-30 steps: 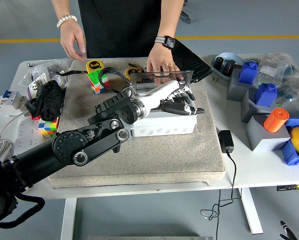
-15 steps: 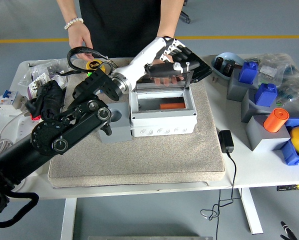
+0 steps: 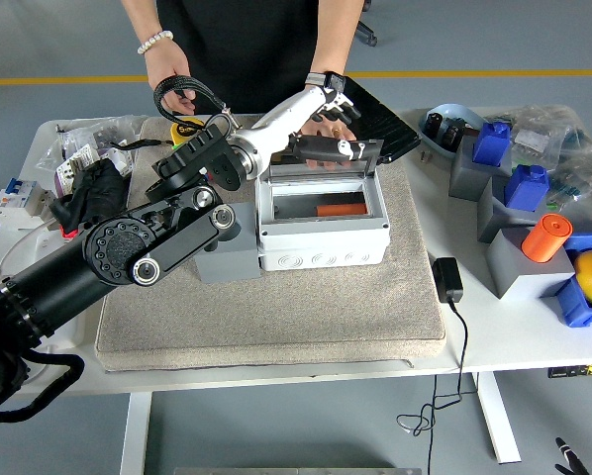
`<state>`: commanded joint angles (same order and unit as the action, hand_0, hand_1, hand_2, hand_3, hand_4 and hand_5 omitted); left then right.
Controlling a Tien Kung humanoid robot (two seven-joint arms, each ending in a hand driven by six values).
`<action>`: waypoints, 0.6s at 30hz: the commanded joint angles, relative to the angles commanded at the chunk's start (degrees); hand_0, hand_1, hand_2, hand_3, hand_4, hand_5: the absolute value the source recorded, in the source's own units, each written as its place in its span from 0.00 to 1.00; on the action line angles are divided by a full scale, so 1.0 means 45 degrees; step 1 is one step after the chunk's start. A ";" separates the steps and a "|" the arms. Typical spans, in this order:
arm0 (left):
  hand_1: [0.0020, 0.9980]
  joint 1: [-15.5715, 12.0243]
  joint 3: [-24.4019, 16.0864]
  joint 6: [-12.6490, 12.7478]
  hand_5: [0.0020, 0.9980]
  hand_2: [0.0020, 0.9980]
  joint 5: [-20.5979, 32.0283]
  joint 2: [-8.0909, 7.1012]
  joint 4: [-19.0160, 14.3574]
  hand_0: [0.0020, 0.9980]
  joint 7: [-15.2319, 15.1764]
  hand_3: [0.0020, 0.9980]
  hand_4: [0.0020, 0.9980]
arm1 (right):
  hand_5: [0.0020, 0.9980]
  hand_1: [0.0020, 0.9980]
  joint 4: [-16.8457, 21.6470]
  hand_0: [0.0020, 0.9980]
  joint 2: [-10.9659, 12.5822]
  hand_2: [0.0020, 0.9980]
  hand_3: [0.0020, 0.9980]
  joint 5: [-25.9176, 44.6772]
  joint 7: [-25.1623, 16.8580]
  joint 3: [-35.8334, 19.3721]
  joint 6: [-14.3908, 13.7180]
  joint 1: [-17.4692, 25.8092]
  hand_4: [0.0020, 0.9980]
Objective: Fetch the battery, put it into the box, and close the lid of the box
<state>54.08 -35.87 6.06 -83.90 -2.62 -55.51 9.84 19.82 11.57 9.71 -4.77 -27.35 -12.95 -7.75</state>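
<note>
The battery (image 3: 332,210) lies inside the open box (image 3: 322,226) at mid-table, so the step in hand is judged to be lid closing. The left hand (image 3: 328,127), fingers curled and holding nothing, touches the far edge of the raised lid (image 3: 331,156); next, the lid must be swung toward the near side and pressed down.

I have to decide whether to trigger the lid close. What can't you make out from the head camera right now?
- Head view: whether the left hand grips the lid or only rests on it; its fingers overlap the person's hand.
- The orange battery in the box: part hidden by the box's front wall.
- Right arm: out of frame but for the fingertips, at the bottom right corner.
</note>
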 joint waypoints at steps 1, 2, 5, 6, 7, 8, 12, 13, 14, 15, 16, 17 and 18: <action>0.79 0.0004 0.0052 -0.0006 0.59 0.74 -0.0019 -0.0005 -0.0002 0.78 0.0019 0.73 1.00 | 0.59 0.65 0.0002 0.72 0.0001 0.64 0.57 0.0022 -0.0003 -0.0003 0.0009 0.0006 0.98; 0.77 0.0009 0.0111 -0.0024 0.58 0.73 -0.0049 -0.0011 -0.0001 0.75 0.0058 0.73 1.00 | 0.59 0.65 0.0001 0.72 0.0000 0.64 0.57 0.0047 -0.0005 0.0000 0.0018 0.0011 0.98; 0.77 -0.0040 0.0286 -0.0223 0.58 0.73 -0.0319 -0.0060 -0.0023 0.75 0.0403 0.73 1.00 | 0.59 0.65 0.0002 0.72 0.0002 0.64 0.57 -0.0031 0.0002 -0.0034 0.0004 0.0002 0.98; 0.77 -0.0089 0.0326 -0.0335 0.58 0.73 -0.0368 -0.0101 -0.0099 0.75 0.0548 0.73 1.00 | 0.59 0.65 0.0005 0.72 0.0003 0.64 0.57 -0.0061 0.0006 -0.0045 0.0001 0.0000 0.98; 0.77 -0.0133 0.0347 -0.0405 0.58 0.73 -0.0380 -0.0145 -0.0190 0.75 0.0620 0.73 1.00 | 0.59 0.65 0.0007 0.72 0.0005 0.64 0.57 -0.0062 0.0009 -0.0040 0.0005 0.0001 0.98; 0.71 -0.0199 0.0352 -0.0462 0.58 0.70 -0.0369 -0.0208 -0.0341 0.62 0.0672 0.71 1.00 | 0.59 0.65 0.0010 0.72 0.0009 0.64 0.57 -0.0056 0.0009 -0.0043 0.0010 0.0009 0.98; 0.71 -0.0530 0.0222 -0.0643 0.58 0.70 0.0128 -0.0479 -0.1015 0.62 0.0840 0.71 1.00 | 0.59 0.65 0.0012 0.72 0.0014 0.64 0.57 -0.0041 0.0011 -0.0021 0.0029 0.0050 0.98; 0.71 -0.0594 0.0221 -0.0641 0.58 0.70 0.0185 -0.0523 -0.1138 0.62 0.0839 0.71 1.00 | 0.59 0.65 0.0011 0.72 0.0014 0.64 0.57 -0.0045 0.0013 -0.0017 0.0032 0.0056 0.98; 0.66 -0.0673 0.0227 -0.0642 0.59 0.68 0.0173 -0.0568 -0.1296 0.49 0.0846 0.69 1.00 | 0.59 0.65 0.0010 0.72 0.0011 0.64 0.57 -0.0050 0.0015 -0.0009 0.0034 0.0061 0.98; 0.66 -0.0784 0.0234 -0.0663 0.59 0.68 0.0270 -0.0624 -0.1514 0.49 0.0873 0.69 1.00 | 0.59 0.65 0.0012 0.72 0.0010 0.64 0.57 -0.0067 0.0017 -0.0009 0.0032 0.0074 0.98; 0.66 -0.0868 0.0245 -0.0684 0.59 0.68 0.0354 -0.0665 -0.1701 0.49 0.0897 0.69 1.00 | 0.59 0.65 0.0013 0.72 0.0010 0.64 0.57 -0.0072 0.0019 -0.0002 0.0033 0.0084 0.98; 0.66 -0.0939 0.0273 -0.0690 0.59 0.68 0.0401 -0.0702 -0.1872 0.49 0.0907 0.69 1.00 | 0.59 0.65 0.0013 0.72 0.0011 0.64 0.57 -0.0066 0.0024 0.0015 0.0039 0.0092 0.98; 0.66 -0.0980 0.0297 -0.0684 0.59 0.68 0.0419 -0.0722 -0.1968 0.49 0.0904 0.69 1.00 | 0.59 0.65 0.0012 0.72 0.0012 0.64 0.57 -0.0063 0.0028 0.0027 0.0042 0.0096 0.98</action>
<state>49.66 -34.54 2.98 -82.01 -5.87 -64.36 13.91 19.88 11.63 9.43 -4.64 -27.22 -12.76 -7.32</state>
